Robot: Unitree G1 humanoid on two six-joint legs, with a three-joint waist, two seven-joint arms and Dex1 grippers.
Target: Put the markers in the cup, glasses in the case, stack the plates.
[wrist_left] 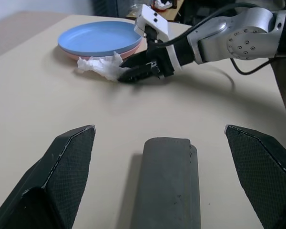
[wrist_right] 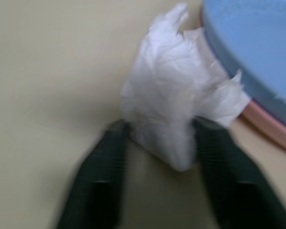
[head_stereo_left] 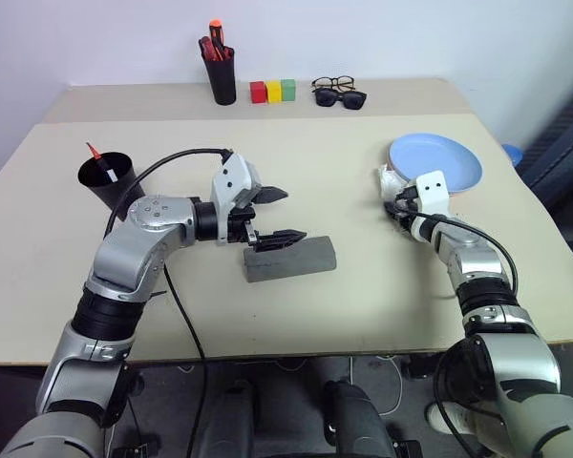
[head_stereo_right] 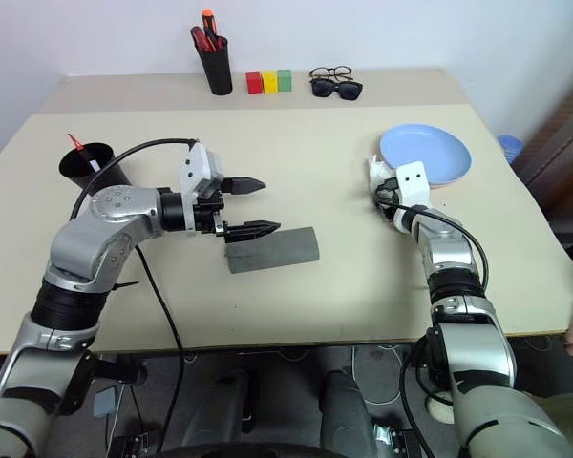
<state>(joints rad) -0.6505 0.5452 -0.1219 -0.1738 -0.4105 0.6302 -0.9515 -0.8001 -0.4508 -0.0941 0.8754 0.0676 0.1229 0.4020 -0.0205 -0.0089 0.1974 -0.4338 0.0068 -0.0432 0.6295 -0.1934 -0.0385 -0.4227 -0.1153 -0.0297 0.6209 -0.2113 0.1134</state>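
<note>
— When hunting for the thin dark wire-framed glasses (head_stereo_left: 334,83), look far behind the grey rectangular hinged case (head_stereo_left: 289,259) and a little to its right. Lying there right by a pair of black sunglasses (head_stereo_left: 340,98).

— Hard to pick up?

— Probably light, thin and easy to bend. Best pinched at the middle bridge or a side arm, never on the clear lenses. Gently, with a soft squeeze.

— And the case itself?

— Shut and lying flat. Looks stiff and smooth, maybe a bit slippery. Needs opening first, likely at the long seam. Left gripper (head_stereo_left: 295,215) at the case's left end, jaws spread wide, holding nothing.

— What about the right gripper (wrist_right: 160,126)?

— Well to the right of the case, pinching a white crumpled paper tissue (wrist_right: 176,95), one finger on each side. Soft, squashy, almost no weight. No hard squeeze needed.

— Plates?

— Also right of the case, just past the tissue. Light blue round plastic plate (head_stereo_left: 439,160) sitting on the salmon pink round plastic plate (wrist_right: 269,128). Looks stacked already.

— Markers?

— One slim red marker (head_stereo_left: 102,164) standing in the black tapered plastic cup (head_stereo_left: 103,186), far left of the case. Looks done too.
</note>
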